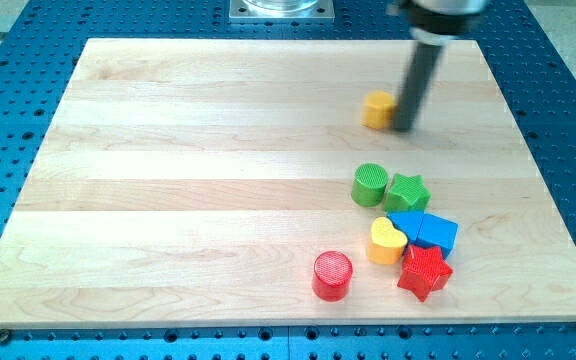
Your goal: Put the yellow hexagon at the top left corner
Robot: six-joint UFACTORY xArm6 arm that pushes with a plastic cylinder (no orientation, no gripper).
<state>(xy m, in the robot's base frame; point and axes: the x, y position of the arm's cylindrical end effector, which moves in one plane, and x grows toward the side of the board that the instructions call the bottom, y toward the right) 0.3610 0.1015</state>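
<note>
The yellow hexagon (377, 109) lies on the wooden board (218, 200) in the upper right part of the view. My tip (406, 127) is just to the right of the hexagon, touching or nearly touching its right side. The dark rod rises from there toward the view's top. The board's top left corner (93, 45) is far to the left of the hexagon.
A cluster sits lower right: a green cylinder (370, 185), a green star (407, 192), a blue block (424, 230), a yellow heart (387, 241), a red star (424, 271) and a red cylinder (332, 276). A blue perforated table (568, 120) surrounds the board.
</note>
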